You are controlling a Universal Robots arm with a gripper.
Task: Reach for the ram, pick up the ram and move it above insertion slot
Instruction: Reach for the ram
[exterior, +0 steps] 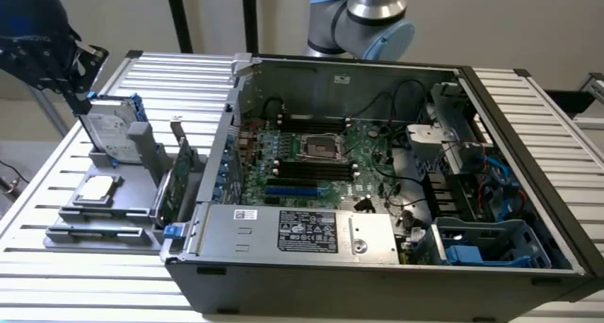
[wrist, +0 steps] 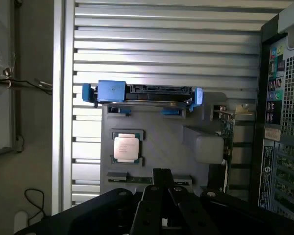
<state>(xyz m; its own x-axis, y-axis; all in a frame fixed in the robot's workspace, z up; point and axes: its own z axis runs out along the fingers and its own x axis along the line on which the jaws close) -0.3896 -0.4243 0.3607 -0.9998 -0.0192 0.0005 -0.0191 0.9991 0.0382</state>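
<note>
The ram [wrist: 132, 179] is a thin green strip lying edge-up in the front groove of the grey fixture [wrist: 161, 142], partly hidden behind my gripper. My gripper [wrist: 162, 175] hangs high above that fixture, and its dark fingers meet at the tips with nothing held. In the exterior view the gripper [exterior: 80, 97] sits at the far upper left, over the hard drive. The black memory slots [exterior: 312, 169] lie on the motherboard inside the open computer case [exterior: 378, 266], well to the exterior view's right of the gripper.
On the fixture stand a hard drive in a blue caddy [exterior: 109, 128], a CPU [exterior: 96, 189] and a taller green expansion card with a metal bracket [exterior: 179, 174]. The case's left wall [exterior: 226, 146] rises between fixture and motherboard. The table is slatted aluminium [exterior: 56, 280].
</note>
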